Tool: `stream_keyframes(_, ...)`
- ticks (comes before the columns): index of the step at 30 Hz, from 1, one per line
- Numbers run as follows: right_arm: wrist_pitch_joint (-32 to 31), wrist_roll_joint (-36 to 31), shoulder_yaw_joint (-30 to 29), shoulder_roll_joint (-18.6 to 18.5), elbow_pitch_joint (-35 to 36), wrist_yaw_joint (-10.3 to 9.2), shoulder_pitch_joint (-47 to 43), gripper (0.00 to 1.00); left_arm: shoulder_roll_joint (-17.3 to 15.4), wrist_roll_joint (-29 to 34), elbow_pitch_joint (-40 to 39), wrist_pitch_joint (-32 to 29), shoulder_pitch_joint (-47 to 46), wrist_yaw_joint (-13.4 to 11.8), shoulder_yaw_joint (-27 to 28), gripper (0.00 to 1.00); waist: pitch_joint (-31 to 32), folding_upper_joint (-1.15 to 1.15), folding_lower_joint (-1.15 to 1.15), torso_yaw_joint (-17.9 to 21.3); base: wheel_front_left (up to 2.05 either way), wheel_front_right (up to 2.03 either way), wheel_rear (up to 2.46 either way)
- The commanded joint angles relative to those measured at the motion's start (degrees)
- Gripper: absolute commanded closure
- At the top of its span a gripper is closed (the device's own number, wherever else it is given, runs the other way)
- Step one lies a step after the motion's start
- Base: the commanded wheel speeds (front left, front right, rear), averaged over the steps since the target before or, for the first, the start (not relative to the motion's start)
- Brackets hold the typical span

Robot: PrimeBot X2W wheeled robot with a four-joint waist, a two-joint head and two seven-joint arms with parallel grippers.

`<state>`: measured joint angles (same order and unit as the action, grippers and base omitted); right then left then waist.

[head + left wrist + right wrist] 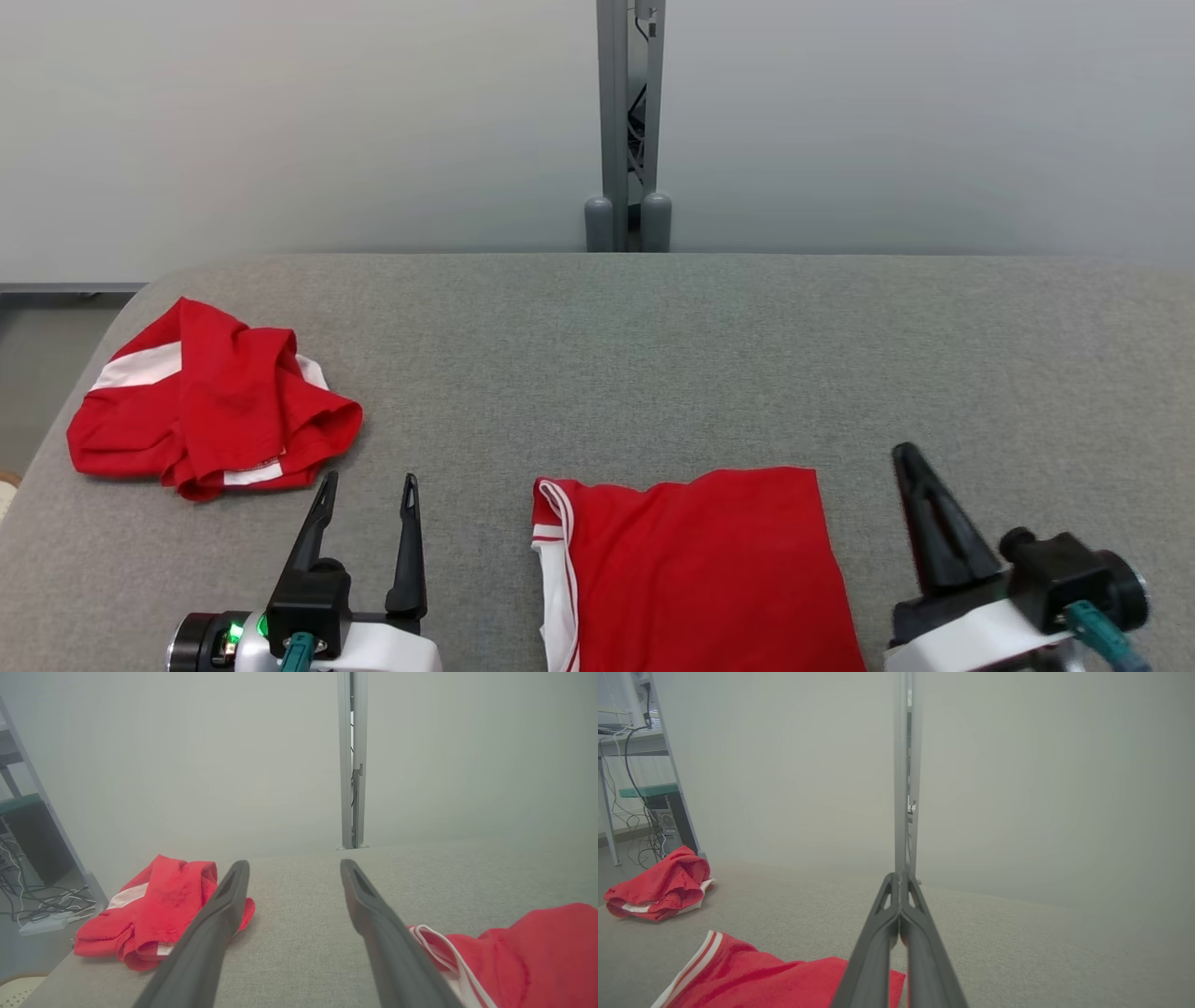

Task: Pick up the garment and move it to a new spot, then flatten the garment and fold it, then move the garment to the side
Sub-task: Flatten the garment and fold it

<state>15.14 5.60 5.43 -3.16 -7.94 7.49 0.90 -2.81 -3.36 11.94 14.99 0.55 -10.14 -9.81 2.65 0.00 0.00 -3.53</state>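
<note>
Red folded garment (695, 569) on grey table (653, 355), crumpled garment (210, 401) — left corner

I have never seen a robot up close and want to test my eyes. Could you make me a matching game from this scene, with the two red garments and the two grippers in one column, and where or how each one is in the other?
Column one:
1. crumpled red garment
2. flat red garment
3. left gripper
4. right gripper

Column two:
A. jaws shut together, holding nothing
B. at the near edge of the table, between the two grippers
C. jaws spread apart
D. on the far left of the table

Pairs: 1-D; 2-B; 3-C; 4-A.
</note>
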Motion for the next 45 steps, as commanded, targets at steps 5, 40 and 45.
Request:
stream_keyframes(5,0.03,2.58,9.91,0.04,-4.92,-0.01,2.3,1.0,-0.22,0.75,-0.43,0.18,-1.42,0.4,0.18,0.0,-1.18,0.0,0.0,-3.73,0.0,0.0,0.0)
stream_keyframes(40,0.02,15.88,31.64,-0.19,-38.54,-0.02,24.0,1.0,-0.68,1.9,-2.29,0.18,-6.67,-0.09,-0.29,0.0,-12.31,0.0,0.0,-20.91,0.0,0.0,0.0)
stream_keyframes(45,0.03,15.59,28.51,-0.06,-37.31,-0.01,22.36,1.0,-0.7,2.2,-1.71,0.18,-5.7,0.09,0.31,0.0,-10.35,0.0,0.0,-18.26,0.0,0.0,0.0)
